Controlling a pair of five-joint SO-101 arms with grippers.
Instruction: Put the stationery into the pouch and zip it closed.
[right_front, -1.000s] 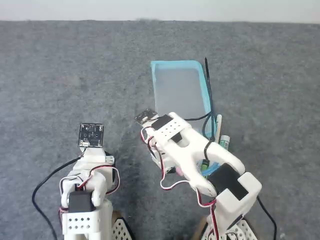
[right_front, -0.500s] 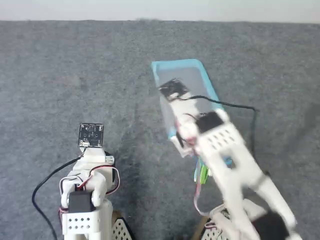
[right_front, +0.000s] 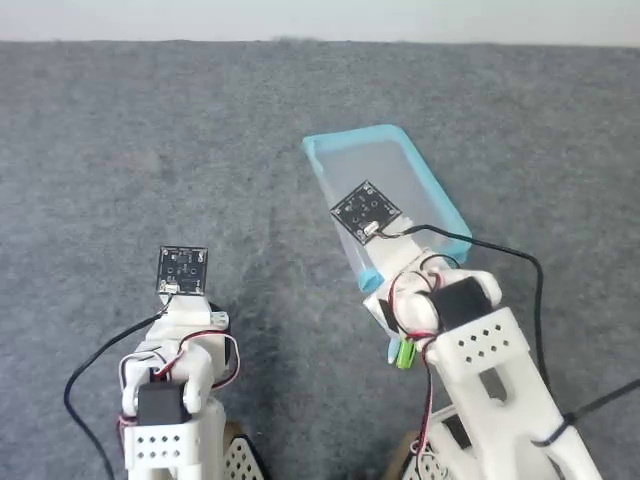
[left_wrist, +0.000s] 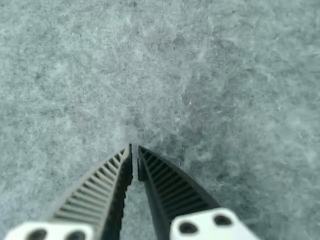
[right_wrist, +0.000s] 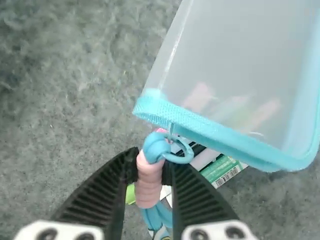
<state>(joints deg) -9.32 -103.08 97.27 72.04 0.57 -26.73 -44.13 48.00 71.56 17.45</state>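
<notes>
High view: the grey, carpet-like surface (right_front: 150, 130) runs up to a pale strip of wall (right_front: 300, 20) along the top edge. The pouch (right_front: 380, 175) lies right of centre. It is translucent with light-blue trim, and its far end is tilted toward the upper left. My right arm (right_front: 470, 340) comes in from the lower right and covers the pouch's near end, so I cannot make out the opening. A green item (right_front: 405, 352) pokes out beside the arm. My left arm (right_front: 175, 370) sits at the lower left, well apart from the pouch.

Left wrist view: the left gripper (left_wrist: 134, 147) is over bare surface. Its jaws are all but together and hold nothing.

Right wrist view: the right gripper (right_wrist: 150, 157) is clamped on a pink tab (right_wrist: 148, 182), probably the zipper pull, which is tied to a blue loop (right_wrist: 156, 145) at the pouch's trimmed corner. Blurred pink and green stationery (right_wrist: 225, 107) shows through the pouch wall. A green labelled piece (right_wrist: 222, 167) sticks out under the trim, partly hidden.
</notes>
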